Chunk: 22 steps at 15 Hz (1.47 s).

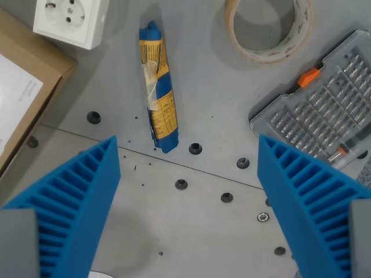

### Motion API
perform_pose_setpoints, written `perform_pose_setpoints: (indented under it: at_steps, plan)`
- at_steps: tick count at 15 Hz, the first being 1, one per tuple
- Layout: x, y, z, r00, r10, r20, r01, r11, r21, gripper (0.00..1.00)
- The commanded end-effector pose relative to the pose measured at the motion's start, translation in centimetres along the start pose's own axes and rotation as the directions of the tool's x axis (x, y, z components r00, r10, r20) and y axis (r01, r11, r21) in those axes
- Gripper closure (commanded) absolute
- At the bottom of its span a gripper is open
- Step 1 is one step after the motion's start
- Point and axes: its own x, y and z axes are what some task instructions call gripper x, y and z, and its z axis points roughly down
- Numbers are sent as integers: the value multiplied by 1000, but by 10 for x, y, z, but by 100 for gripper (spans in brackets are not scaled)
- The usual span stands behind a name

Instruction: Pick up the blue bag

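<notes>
The gripper [188,168] points straight down at the table [203,98], its blue fingers [75,202] spread wide and holding nothing. The blue bag [157,87] lies flat just beyond the fingertips, toward the wrist view's left.

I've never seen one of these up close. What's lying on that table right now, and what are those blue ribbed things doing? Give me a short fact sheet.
target: blue bag, rolled long and narrow, yellow label, lying flat
fingers: blue, ribbed, spread wide apart, holding nothing
gripper: above the table, the bag beyond its tips
top, wrist view's left: white socket
left edge: cardboard box
top, wrist view's right: tape roll
right: clear bit case, orange latch
surface: grey metal table with bolt holes
</notes>
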Motion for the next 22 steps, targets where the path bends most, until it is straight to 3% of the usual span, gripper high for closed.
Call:
perform_pose_setpoints:
  at_steps: [1,10,22]
  plan:
    - [0,0,-3,1000,0,-6,0,1000,-2,0]
    - [-1,-1,3,1000,-10,-9,10,1000,-4,0]
    - [-7,-9,37,996,-59,-70,57,998,-36,0]
